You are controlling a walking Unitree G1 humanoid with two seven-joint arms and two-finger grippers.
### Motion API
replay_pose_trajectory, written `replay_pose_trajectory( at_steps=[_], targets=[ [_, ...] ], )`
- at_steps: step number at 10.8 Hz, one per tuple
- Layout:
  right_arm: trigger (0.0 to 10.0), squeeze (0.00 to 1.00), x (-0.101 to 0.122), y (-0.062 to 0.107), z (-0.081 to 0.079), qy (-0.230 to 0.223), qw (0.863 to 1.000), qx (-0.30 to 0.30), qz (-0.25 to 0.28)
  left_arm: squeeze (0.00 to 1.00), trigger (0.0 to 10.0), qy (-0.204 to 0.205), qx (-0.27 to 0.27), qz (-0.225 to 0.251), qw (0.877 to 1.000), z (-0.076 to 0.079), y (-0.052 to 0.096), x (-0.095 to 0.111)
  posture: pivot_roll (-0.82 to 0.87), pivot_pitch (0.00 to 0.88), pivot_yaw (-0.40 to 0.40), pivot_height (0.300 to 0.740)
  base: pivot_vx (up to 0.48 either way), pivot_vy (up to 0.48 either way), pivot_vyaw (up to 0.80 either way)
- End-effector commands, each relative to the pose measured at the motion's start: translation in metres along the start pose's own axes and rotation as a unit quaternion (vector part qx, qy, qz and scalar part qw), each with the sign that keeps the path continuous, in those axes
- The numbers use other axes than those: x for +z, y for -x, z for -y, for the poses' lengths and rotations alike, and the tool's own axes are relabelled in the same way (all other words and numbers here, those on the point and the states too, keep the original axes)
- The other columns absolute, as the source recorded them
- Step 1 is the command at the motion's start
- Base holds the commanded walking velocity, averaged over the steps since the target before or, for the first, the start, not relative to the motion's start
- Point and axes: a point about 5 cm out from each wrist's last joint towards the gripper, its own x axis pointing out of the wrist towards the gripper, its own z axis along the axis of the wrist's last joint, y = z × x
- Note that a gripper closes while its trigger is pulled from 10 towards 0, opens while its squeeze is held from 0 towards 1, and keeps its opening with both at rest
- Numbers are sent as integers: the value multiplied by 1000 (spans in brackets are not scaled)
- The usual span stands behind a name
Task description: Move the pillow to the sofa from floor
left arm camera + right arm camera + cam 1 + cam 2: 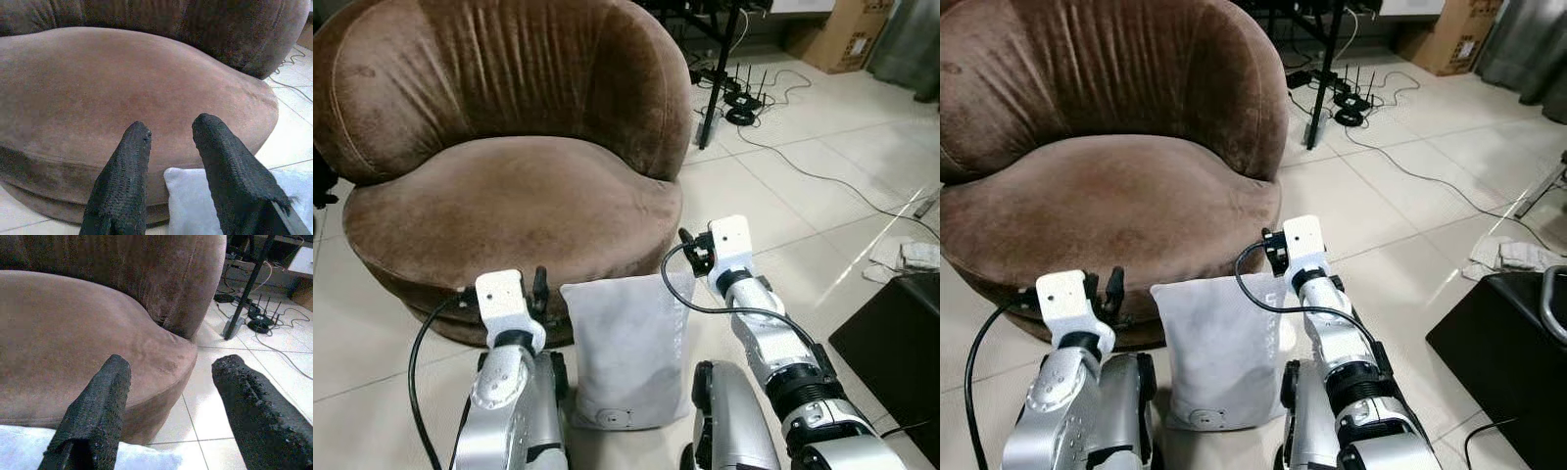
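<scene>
Because the white pillow stands on edge on the tiled floor, leaning against the front base of the brown round sofa, you have both arms brought up on either side of it. Your left hand sits just beside the pillow's upper left corner, fingers spread with a gap between them, holding nothing; its wrist view looks over the corner onto the sofa's seat. Your right hand sits at the pillow's upper right corner, fingers wide apart and likewise empty, with the pillow's top edge just below them. This flanking pose suits a two-sided squeeze, since the pillow looks soft and too broad for one hand. Judging from this, the lift has not begun; you likely need to close in from both sides, then raise it onto the seat directly behind it.
</scene>
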Motion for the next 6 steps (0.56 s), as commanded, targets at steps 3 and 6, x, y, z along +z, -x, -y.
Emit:
replay_pose_trajectory(
  at_steps=[3,6],
  targets=[
    [10000,0,-2,3,3,11,1000,1,-9,0,10000,7,-4,3,1000,8,1,3,-15,13,-86,485,0,0,0],
    [10000,0,-3,3,5,17,1000,4,-17,0,10000,12,0,6,1000,10,2,3,-12,14,-95,485,0,0,0]
  ],
)
